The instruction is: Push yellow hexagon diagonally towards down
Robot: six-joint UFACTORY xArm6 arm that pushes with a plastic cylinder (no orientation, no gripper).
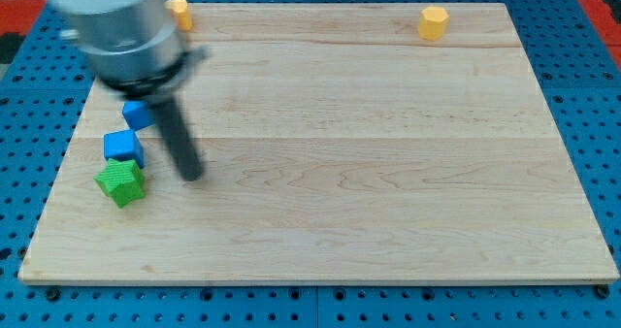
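My tip (192, 176) rests low on the view's left side of the wooden tabletop (349, 173). I have no fingers to open or close, only this straight dark rod, and it holds nothing. The rod slants up toward the view's top left into my grey, blurred arm housing (116, 27).

Just to the left of my tip sits a green block (120, 182), its shape ridged and hard to make out, near but not touching me. Above it, touching or nearly so, is a blue cube (122, 147). A second blue block (137, 114) lies higher still, partly hidden behind my rod, so I cannot tell its shape.

At the view's top left edge a yellow block (179, 12) peeks out beside my housing, its shape mostly covered.

The yellow hexagon (434, 22) stands far off at the view's top right, close to the tabletop's upper edge, well apart from my tip. Bare wood lies between us, with no block on the line across.

Around the tabletop runs a blue perforated base (592, 95).
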